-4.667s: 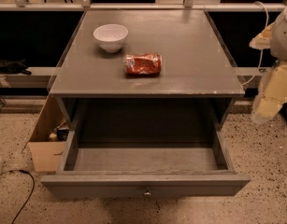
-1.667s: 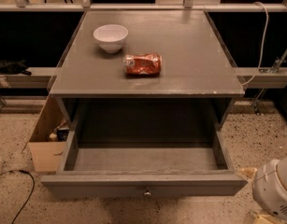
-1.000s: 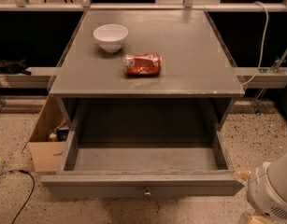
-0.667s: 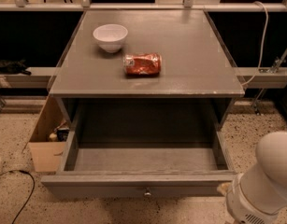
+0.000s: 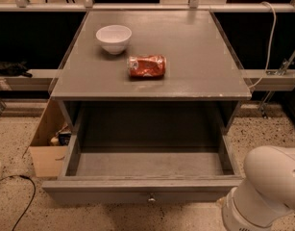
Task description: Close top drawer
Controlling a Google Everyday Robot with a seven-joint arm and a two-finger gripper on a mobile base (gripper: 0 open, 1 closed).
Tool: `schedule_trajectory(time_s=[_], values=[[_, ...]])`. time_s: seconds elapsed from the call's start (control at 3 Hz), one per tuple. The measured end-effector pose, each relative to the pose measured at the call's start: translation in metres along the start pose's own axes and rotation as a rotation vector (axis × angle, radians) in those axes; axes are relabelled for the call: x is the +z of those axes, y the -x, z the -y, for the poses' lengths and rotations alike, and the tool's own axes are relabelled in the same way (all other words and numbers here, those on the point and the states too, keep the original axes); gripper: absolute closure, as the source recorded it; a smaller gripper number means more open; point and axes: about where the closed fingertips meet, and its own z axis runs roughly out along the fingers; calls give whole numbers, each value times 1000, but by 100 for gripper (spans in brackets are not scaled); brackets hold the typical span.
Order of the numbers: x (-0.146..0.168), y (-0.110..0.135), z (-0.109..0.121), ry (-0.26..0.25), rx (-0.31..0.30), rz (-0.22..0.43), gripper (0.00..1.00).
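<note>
The top drawer [image 5: 147,165] of the grey cabinet stands pulled far out and is empty inside. Its flat front [image 5: 104,195] faces the bottom edge of the view, with a small round metal knob [image 5: 151,197] at centre. My gripper is out of view. Only a white rounded arm segment [image 5: 267,191] shows at the bottom right, next to the drawer's front right corner. The lower drawers are hidden beneath the open one.
On the cabinet top [image 5: 200,57] sit a white bowl [image 5: 113,37] and a crushed red can [image 5: 147,65]. An open cardboard box [image 5: 47,150] stands on the speckled floor at the left. A black cable [image 5: 23,196] lies on the floor. A white cable [image 5: 270,32] hangs at the right.
The white arm segment has dropped from the right side to the bottom right corner and moved left toward the drawer's front corner. The drawer is open as before.
</note>
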Motion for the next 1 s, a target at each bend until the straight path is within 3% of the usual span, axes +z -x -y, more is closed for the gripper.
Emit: schedule_trajectory(time_s=[1.0], values=[[-8,36,72,-41,28,88,0]])
